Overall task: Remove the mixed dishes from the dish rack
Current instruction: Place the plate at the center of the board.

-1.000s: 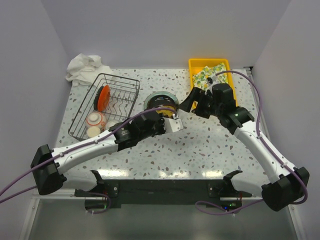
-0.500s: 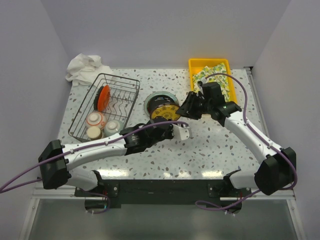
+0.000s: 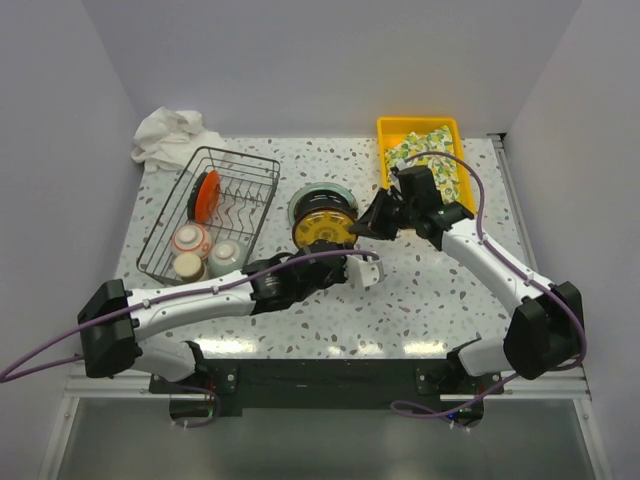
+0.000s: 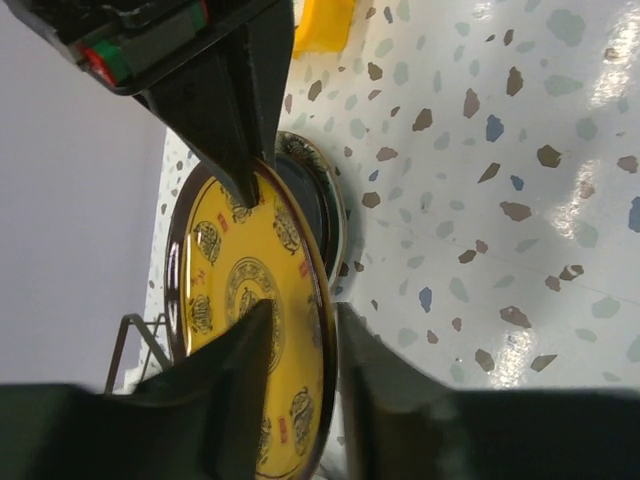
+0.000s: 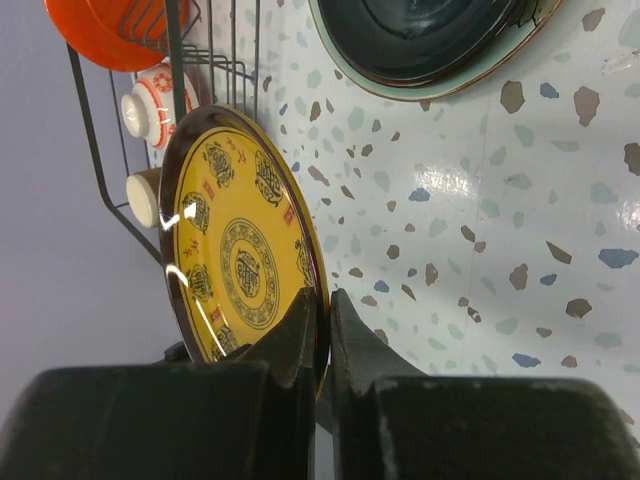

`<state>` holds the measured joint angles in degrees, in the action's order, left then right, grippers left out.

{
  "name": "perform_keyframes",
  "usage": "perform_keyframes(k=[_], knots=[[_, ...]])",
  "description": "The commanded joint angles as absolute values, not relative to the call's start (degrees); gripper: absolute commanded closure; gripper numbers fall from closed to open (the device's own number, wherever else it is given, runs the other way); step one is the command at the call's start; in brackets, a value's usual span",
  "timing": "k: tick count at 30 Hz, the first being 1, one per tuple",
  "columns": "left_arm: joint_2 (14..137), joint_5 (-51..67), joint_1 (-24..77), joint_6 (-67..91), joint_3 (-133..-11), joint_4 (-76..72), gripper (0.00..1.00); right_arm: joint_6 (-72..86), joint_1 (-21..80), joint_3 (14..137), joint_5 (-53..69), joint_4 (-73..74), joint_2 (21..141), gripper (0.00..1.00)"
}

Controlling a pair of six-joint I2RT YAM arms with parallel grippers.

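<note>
There are four plates in all. One orange plate [image 3: 207, 192] stands on edge in the dish rack [image 3: 240, 205] at the left of the desk [image 3: 430, 290]. Two lie stacked on the desk just right of the rack, a dark teal plate [image 5: 430, 30] inside a pale green plate [image 3: 322, 185]. The fourth, a yellow patterned plate [image 3: 322, 230] with a dark rim, is held upright in front of this stack, between the two arms. The rack also holds three small vessels at its near end: one red-white bowl [image 3: 190, 238], one grey-brown cup [image 3: 187, 265] and one whitish cup [image 3: 226, 254]. At the back are one yellow tray [image 3: 420, 121] with a lemon-print cloth [image 3: 430, 145], and one white cloth [image 3: 165, 135].

One second before, the right fingers [image 5: 308, 325] were wide apart and nearer to the tray; now they are at the yellow plate. The left arm then covered the whitish cup and most of the yellow plate. Now both are visible and the arm lies lower across the desk.

The right wrist view shows what the top view cannot: the right fingers are clenched on the rim of the yellow plate, with the rack, the orange plate and the bowl behind. The left wrist view shows the left fingers [image 4: 350, 345] on both sides of the opposite rim, a little parted; whether they press it I cannot tell. Only the top view shows the white cloth.
</note>
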<state>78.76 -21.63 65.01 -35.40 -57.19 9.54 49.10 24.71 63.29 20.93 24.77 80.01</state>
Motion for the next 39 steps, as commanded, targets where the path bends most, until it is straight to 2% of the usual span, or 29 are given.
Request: perform_keyframes(k=[1,2,3,5,6,9,12,14,21,24,34,39], knots=[[75.42,-25.57,64.43,-31.82,-56.61,7.65,0.51,47.72,24.7,63.19,21.53,21.89,80.07,1.0],[74.71,-25.49,64.34,-31.29,-56.25,7.91,0.45,47.72,24.61,63.11,21.19,21.36,80.24,1.0],[74.19,-25.14,63.64,-29.81,-56.08,8.17,0.35,47.81,24.7,63.19,20.22,21.01,80.68,1.0],[72.25,-23.22,62.23,-27.7,-56.07,10.27,0.29,47.72,24.61,63.28,18.99,20.39,81.12,1.0],[71.64,-22.16,59.96,-24.64,-56.34,11.24,0.22,47.72,24.7,63.37,18.38,19.69,81.38,1.0],[67.95,-16.89,53.56,-19.01,-56.87,14.32,0.11,47.72,24.44,63.46,16.18,17.23,82.88,1.0],[63.29,-13.37,47.23,-15.05,-56.43,15.9,0.05,47.81,24.08,64.07,14.42,14.86,84.98,1.0],[60.39,-9.87,43.26,-12.93,-56.43,17.65,0.05,47.9,23.29,64.86,12.92,13.37,87.0,1.0],[56.17,1.48,20.08,-2.65,-56.6,22.76,0.04,46.76,21.45,69.25,11.51,10.64,95.25,1.0],[55.37,2.11,15.92,-0.53,-56.25,24.34,0.04,46.32,21.18,72.15,11.43,10.37,99.21,1.0],[51.07,0.18,14.85,1.23,-54.14,26.63,0.04,45.79,21.18,80.06,12.04,9.84,109.59,1.0],[49.83,0.18,14.77,1.14,-53.79,27.16,0.04,44.83,21.27,81.56,12.83,10.89,112.14,0.89]])
